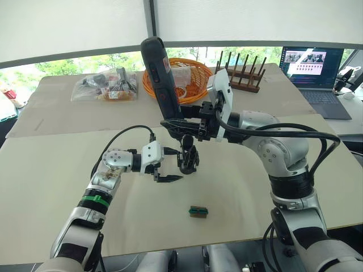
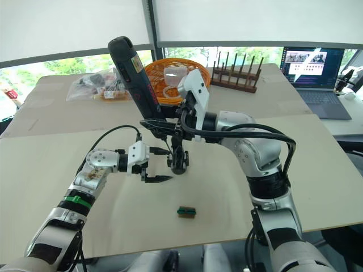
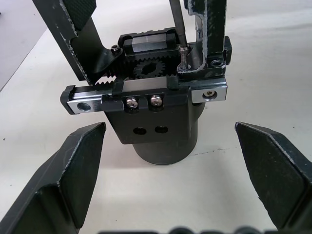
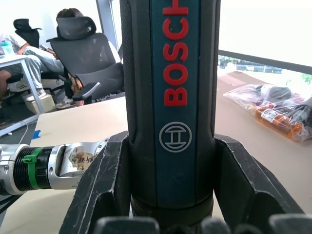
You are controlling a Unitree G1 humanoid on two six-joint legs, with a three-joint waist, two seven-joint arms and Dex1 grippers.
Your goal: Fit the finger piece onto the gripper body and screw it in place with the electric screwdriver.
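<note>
The gripper body [image 3: 156,122] stands upright on the table, a black block with a silver rail and a toothed wheel on top. Two black fingers rise from the rail; the finger piece [image 3: 212,34] stands at one end. The electric screwdriver [image 1: 161,79] is held steeply tilted, my right gripper [image 4: 170,146] shut on its barrel [image 4: 170,73]. Its thin bit [image 3: 176,22] rests on a screw [image 3: 184,52] beside the finger piece. My left gripper [image 3: 169,129] is open, one finger on each side of the gripper body [image 1: 187,158] and not touching it.
A small green-and-brown block [image 1: 198,211] lies near the table's front edge. At the back are an orange basket [image 1: 190,71], a clear bag of parts [image 1: 105,88] and a wooden rack [image 1: 244,79]. A laptop [image 1: 315,71] sits at the far right.
</note>
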